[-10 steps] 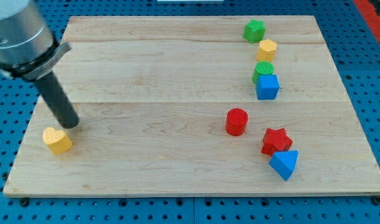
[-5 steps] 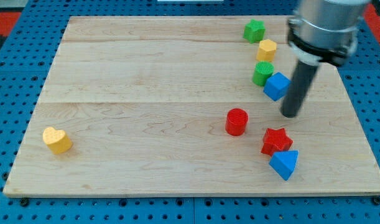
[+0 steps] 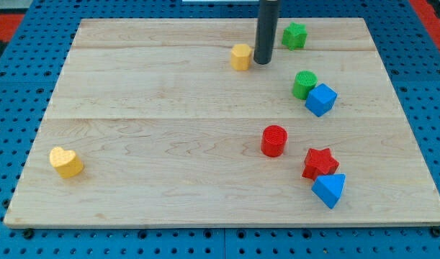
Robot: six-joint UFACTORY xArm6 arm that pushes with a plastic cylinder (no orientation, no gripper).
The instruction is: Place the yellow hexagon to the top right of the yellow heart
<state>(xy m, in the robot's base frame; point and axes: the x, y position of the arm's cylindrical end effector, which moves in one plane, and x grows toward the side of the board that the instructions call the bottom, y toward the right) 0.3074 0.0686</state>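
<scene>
Touching the yellow hexagon (image 3: pixel 240 56) on its right, my tip (image 3: pixel 262 62) holds nothing.

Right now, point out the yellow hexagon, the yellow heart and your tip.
yellow hexagon (image 3: pixel 240 56), camera view, middle of the block.
yellow heart (image 3: pixel 65 161), camera view, middle of its top face.
my tip (image 3: pixel 263 61), camera view, rod's very end, just right of the hexagon.

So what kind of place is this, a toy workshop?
More likely a robot test bench: a wooden board on a blue pegboard, small coloured blocks like the yellow hexagon, and my tip pushing them.
</scene>
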